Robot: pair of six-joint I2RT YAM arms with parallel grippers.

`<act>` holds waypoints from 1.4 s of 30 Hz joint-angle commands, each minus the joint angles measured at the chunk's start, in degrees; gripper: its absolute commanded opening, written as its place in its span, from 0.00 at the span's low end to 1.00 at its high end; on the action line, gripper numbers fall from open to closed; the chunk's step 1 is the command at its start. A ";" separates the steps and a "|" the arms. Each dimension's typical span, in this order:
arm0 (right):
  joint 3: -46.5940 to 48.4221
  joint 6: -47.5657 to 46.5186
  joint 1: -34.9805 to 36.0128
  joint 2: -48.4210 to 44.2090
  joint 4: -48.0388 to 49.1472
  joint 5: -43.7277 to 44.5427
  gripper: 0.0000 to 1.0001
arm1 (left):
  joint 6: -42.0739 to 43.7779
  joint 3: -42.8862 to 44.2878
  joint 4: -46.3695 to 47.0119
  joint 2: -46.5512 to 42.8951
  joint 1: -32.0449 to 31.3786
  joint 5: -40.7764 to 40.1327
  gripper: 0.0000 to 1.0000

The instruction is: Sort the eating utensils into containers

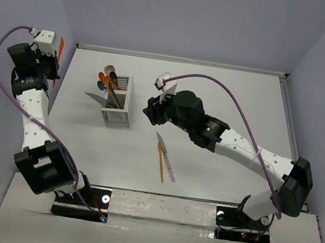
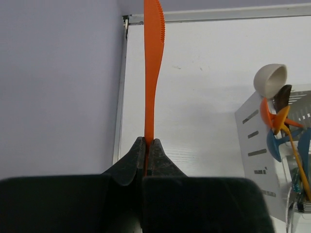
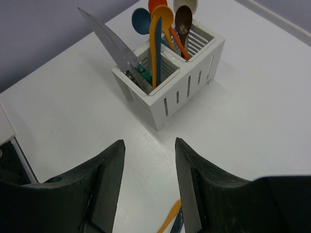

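unsorted in the foreground lie a slim orange utensil (image 1: 161,165) and a silver-bladed knife (image 1: 167,162). beyond, the right gripper (image 3: 148,145) hangs half-spread, empty, by the white slatted caddy (image 3: 184,82) (spoons (image 3: 160,29) and a steel knife (image 3: 109,41) already in). farthest, the left gripper (image 2: 146,143) pinches an orange plastic knife (image 2: 153,63), not yet delivered.

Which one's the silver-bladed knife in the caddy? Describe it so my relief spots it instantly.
Find the white slatted caddy left of centre on the table. Coloured spoons stand in it with rounded bowls up. The knife is the only flat, pointed silver blade, leaning out over the caddy's left side.
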 commanded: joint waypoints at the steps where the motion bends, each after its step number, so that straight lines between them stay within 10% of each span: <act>1: 7.45 0.13 0.64 1.85 1.31 -0.29 0.51 | -3.33 3.45 -0.80 -5.07 0.36 5.77 0.00; 22: 37.07 21.03 -5.69 19.16 12.29 -9.16 0.90 | -6.24 4.16 -3.62 -17.37 -12.90 11.84 0.00; 42: 35.32 34.75 -4.10 27.69 28.55 -14.62 0.62 | -8.70 1.34 -1.86 -18.78 -21.26 7.71 0.00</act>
